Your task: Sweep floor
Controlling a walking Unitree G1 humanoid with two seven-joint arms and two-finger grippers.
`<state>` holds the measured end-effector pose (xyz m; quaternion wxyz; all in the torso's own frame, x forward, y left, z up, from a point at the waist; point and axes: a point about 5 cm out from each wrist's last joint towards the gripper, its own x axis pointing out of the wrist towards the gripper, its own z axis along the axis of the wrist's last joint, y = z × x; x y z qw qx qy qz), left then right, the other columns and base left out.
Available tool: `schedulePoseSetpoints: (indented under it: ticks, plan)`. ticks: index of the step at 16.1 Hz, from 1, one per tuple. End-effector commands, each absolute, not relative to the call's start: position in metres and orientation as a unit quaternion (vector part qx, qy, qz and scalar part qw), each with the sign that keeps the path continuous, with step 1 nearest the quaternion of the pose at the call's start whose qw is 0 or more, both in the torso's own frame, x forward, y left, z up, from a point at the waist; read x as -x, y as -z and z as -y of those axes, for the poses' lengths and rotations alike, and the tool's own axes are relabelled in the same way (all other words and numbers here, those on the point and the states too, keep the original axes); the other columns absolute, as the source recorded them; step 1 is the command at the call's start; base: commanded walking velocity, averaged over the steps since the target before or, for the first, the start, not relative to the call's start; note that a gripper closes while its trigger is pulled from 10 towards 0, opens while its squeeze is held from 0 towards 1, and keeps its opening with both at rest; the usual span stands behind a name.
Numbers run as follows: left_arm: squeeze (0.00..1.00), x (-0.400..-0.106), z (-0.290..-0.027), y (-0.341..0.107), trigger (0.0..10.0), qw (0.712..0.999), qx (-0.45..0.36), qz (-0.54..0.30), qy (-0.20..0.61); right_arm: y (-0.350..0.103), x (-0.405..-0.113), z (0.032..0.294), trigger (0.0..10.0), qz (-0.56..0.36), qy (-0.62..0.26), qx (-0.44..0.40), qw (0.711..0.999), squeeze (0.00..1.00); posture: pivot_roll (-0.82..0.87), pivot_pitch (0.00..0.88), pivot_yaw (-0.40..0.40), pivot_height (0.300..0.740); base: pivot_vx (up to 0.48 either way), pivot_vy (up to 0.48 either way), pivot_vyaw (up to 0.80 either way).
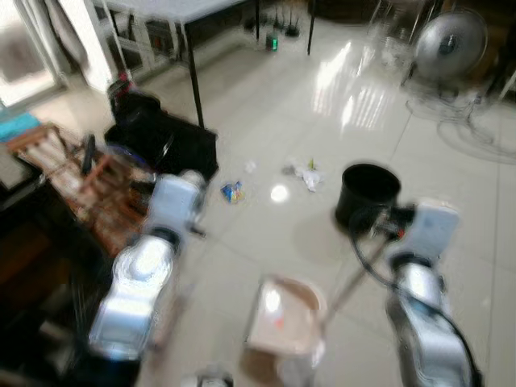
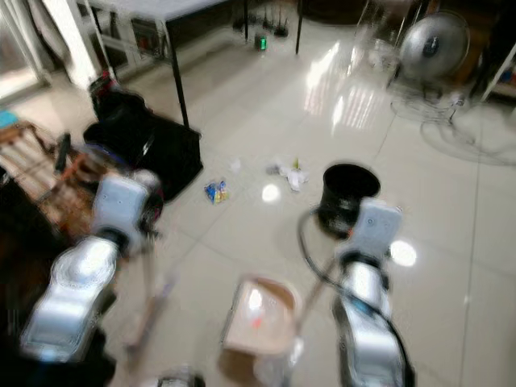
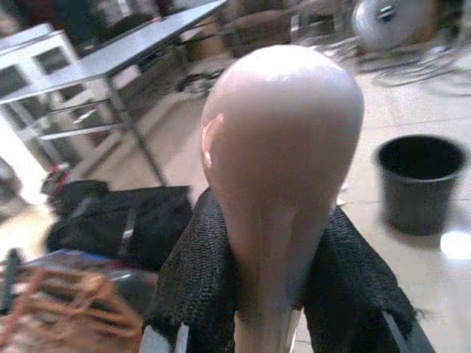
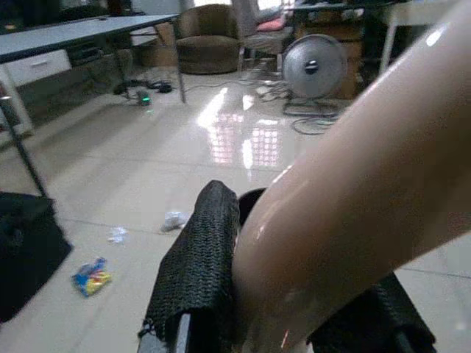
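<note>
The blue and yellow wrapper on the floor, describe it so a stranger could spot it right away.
Start at the black bucket standing on the shiny tiled floor. Toward the black bag lies a scatter of litter. The wrapper is the piece nearest the bag, the only brightly coloured scrap among pale ones.

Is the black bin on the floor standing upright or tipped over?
Upright: the black bin stands on its base, round open mouth facing up, on the tiled floor.

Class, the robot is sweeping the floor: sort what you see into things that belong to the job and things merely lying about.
Belongs to the job:
- pale pink broom handle, in the left tool
- beige dustpan, its handle in the right tool
- round black plastic bin
- scattered litter and wrappers

Lying about:
- black fabric bag
- grey floor fan
- black-legged table
</note>
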<state>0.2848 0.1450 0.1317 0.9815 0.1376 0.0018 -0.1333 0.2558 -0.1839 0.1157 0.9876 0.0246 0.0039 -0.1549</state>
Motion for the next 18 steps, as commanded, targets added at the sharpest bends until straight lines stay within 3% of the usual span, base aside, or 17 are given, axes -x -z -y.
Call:
schedulePoseSetpoints:
  ticks: [1,4,15,18]
  plan:
    - [0.00,-0.285,-0.149,-0.144,10.0,0.980,-0.148,0.029,0.133,-0.119,-0.257,0.182,10.0,0.007,0.153,-0.024,0.988,0.00,0.11,0.053,-0.001,0.740,0.000,0.000,0.00]
    - [0.00,-0.281,-0.144,-0.138,10.0,0.978,-0.143,0.014,0.154,-0.111,-0.255,0.187,10.0,-0.020,0.175,-0.030,0.984,0.00,0.11,0.057,-0.002,0.740,0.000,0.000,0.00]
    - [0.00,-0.277,-0.144,-0.131,10.0,0.983,-0.121,0.005,0.139,-0.107,-0.265,0.187,10.0,-0.041,0.150,-0.011,0.988,0.00,0.13,0.074,-0.031,0.740,0.000,0.000,-0.79]
    - [0.00,-0.276,-0.144,-0.133,10.0,0.982,-0.129,0.007,0.139,-0.108,-0.267,0.187,10.0,-0.037,0.141,0.000,0.989,0.00,0.13,0.080,-0.039,0.740,0.000,-0.320,-0.17]
